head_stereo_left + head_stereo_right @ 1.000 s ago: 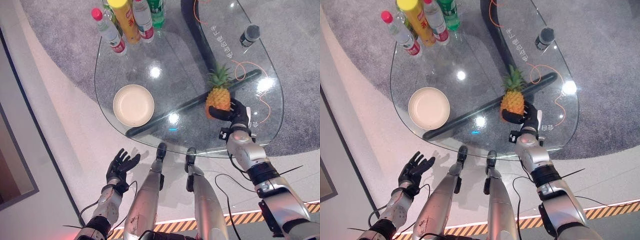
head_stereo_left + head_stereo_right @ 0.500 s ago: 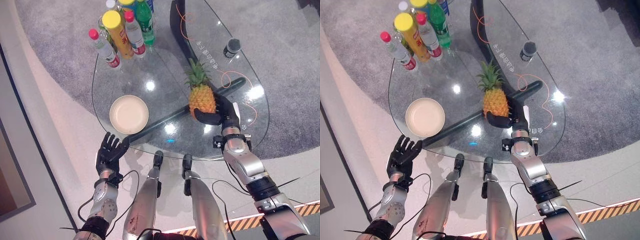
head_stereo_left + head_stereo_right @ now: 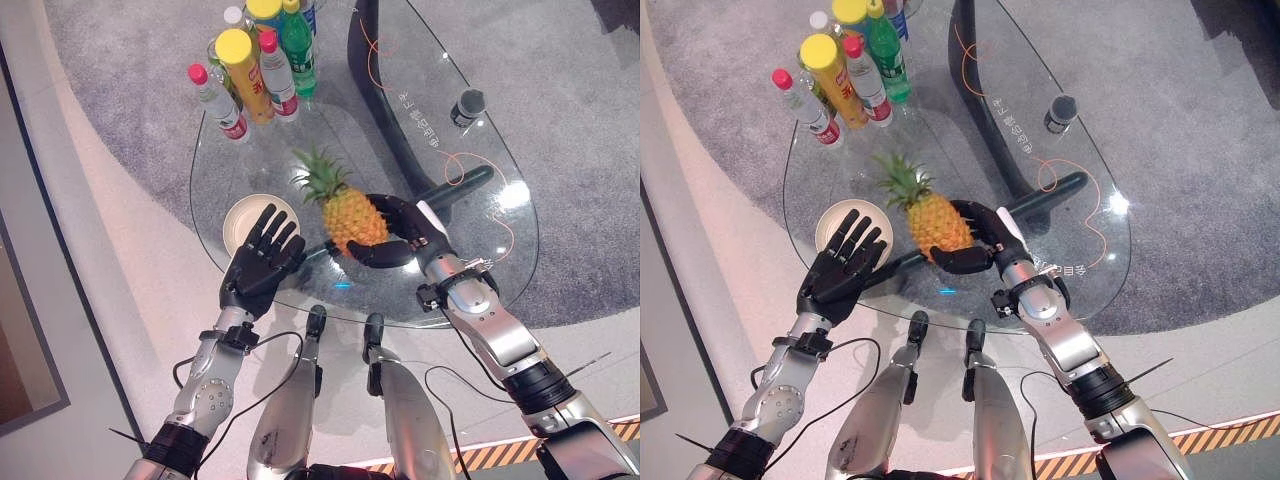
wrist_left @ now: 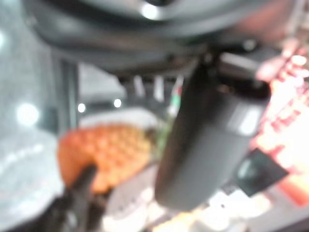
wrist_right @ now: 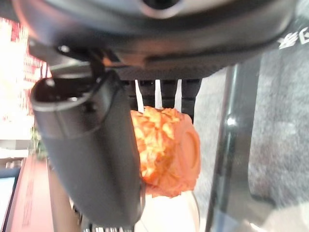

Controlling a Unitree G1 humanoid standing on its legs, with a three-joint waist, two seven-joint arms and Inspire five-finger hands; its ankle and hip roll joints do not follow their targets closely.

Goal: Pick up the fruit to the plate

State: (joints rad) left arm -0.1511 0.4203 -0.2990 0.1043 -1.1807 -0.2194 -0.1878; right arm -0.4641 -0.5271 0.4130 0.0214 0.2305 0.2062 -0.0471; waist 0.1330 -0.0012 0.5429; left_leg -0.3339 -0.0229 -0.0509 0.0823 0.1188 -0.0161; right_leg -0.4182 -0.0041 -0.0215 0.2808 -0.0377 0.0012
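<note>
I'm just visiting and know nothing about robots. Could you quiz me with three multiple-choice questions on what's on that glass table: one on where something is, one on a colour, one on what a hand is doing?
1. Where is the plate?
A. near the table's left edge
B. beside the bottles
C. on the floor

2. What colour is the cap of the tall yellow bottle?
A. red
B. yellow
C. green

3. What is the right hand doing?
A. hanging idle
B. gripping the pineapple
C. pressing the plate

Answers:
1 A, it sits on the glass under the open left hand.
2 B, cap and body match.
3 B, its fingers curl round the fruit.
</note>
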